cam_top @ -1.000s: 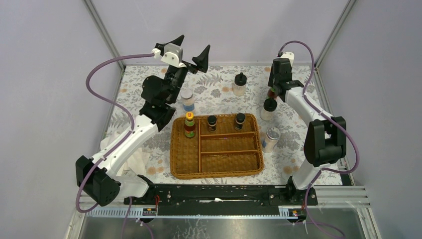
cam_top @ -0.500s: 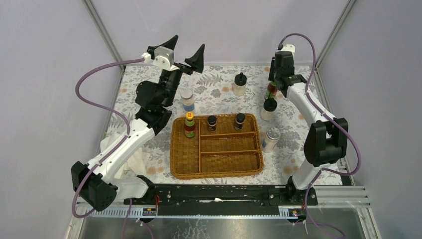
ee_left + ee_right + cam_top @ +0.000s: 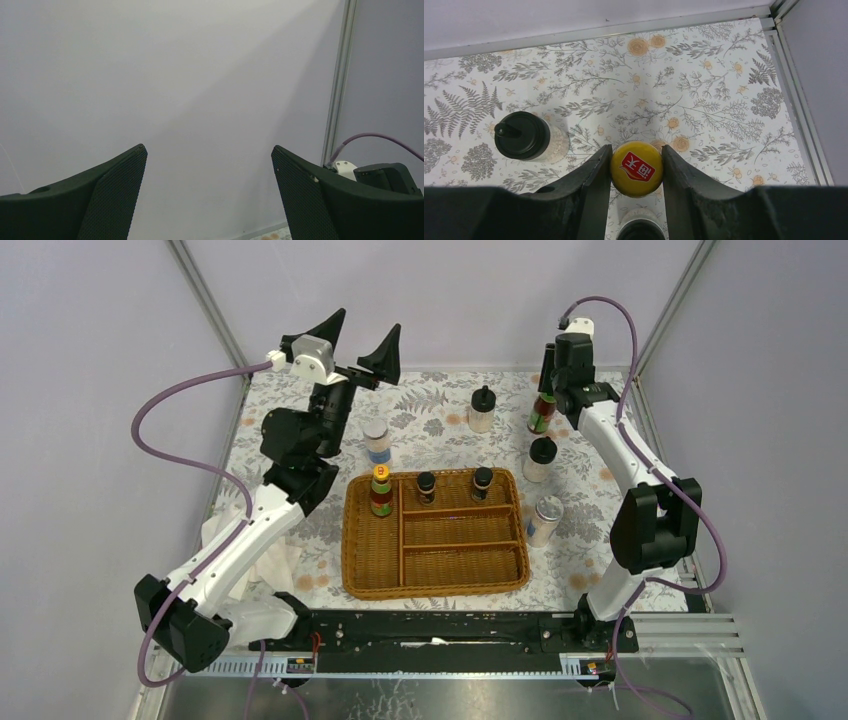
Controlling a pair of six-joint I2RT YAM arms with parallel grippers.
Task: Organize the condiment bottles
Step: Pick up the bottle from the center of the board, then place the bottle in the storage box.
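My right gripper (image 3: 546,392) is shut on a yellow-capped red-green bottle (image 3: 541,414) and holds it above the back right of the table. In the right wrist view its yellow cap (image 3: 636,168) sits between my fingers (image 3: 594,180). The wicker basket (image 3: 352,540) holds the other yellow-capped bottle (image 3: 381,490) and two dark black-capped jars (image 3: 426,487) (image 3: 482,482) along its far side. Silver-lidded shakers (image 3: 377,440) stand behind the basket and to its right (image 3: 545,520). Cream jars with black lids (image 3: 540,458) stand at the back (image 3: 482,410) and below my right gripper. My left gripper (image 3: 360,345) is open, empty and raised high.
A white cloth (image 3: 240,540) lies under the left arm. The left wrist view shows mostly the back wall and my open fingers (image 3: 115,200). The frame posts and walls close in the floral table (image 3: 440,400) at the back and sides.
My right gripper has lifted the yellow-capped bottle up off the table, away from the cream jar. My left arm has risen and swung left, still open.
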